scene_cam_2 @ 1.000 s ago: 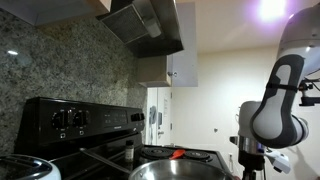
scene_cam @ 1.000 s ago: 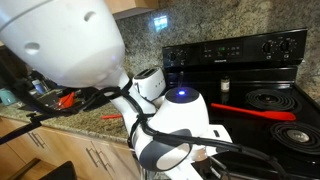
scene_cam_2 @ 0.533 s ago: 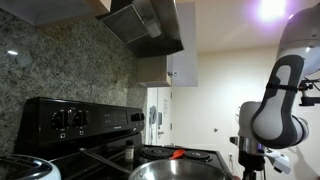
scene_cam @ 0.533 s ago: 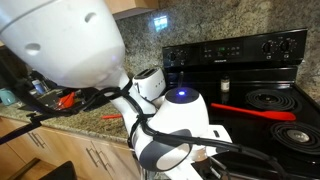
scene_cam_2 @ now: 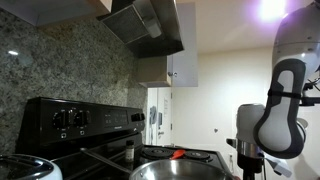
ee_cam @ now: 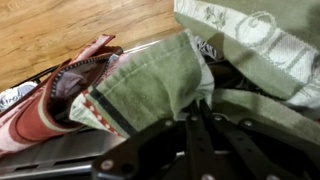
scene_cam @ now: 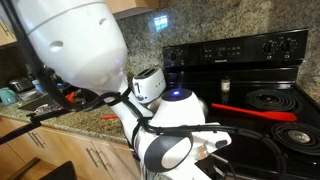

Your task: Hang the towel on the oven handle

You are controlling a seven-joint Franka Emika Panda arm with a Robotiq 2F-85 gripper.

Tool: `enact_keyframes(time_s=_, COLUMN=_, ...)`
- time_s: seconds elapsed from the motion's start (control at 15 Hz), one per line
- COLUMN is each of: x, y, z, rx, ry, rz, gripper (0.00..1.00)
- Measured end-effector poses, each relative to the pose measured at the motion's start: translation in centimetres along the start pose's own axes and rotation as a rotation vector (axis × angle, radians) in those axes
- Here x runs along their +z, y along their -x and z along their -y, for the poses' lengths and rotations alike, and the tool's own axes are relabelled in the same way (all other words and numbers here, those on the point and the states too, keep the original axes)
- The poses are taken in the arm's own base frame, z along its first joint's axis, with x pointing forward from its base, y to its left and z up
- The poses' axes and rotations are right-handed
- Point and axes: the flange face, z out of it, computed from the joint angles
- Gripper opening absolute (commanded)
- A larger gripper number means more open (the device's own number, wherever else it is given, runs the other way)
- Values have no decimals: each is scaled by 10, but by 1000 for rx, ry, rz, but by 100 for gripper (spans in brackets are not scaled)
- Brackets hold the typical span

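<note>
clamped shut on towel (ee_cam: 150, 85) fold, gripper (ee_cam: 197, 112) entering from six o'clock; lift cloth over oven handle, seemingly hidden underneath, drape evenly both sides before releasing.

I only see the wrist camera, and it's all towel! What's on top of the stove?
Observer: In an exterior view, a shiny steel pan sits on the black range.
Operator: Anything red up there?
Observer: Yes, a long red handle lies across the cooktop.
Operator: Where's the robot's arm?
Observer: Its white arm fills the foreground before the range; your towel shows in neither exterior view.
</note>
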Motion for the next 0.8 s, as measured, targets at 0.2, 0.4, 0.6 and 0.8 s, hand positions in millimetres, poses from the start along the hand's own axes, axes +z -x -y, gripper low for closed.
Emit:
enact_keyframes(time_s=0.2, x=10, y=-7, z=6, rx=-69, ry=27, rz=13, gripper=1)
enact_keyframes(time_s=0.4, x=22, y=-10, z=6, rx=-114, ry=27, rz=20, gripper=1)
enact_keyframes(time_s=0.6, x=41, y=-10, z=5, rx=-147, ry=4, rz=31, gripper=1)
enact_keyframes(time_s=0.8, x=54, y=-13, z=0, rx=-191, ry=-28, rz=39, gripper=1)
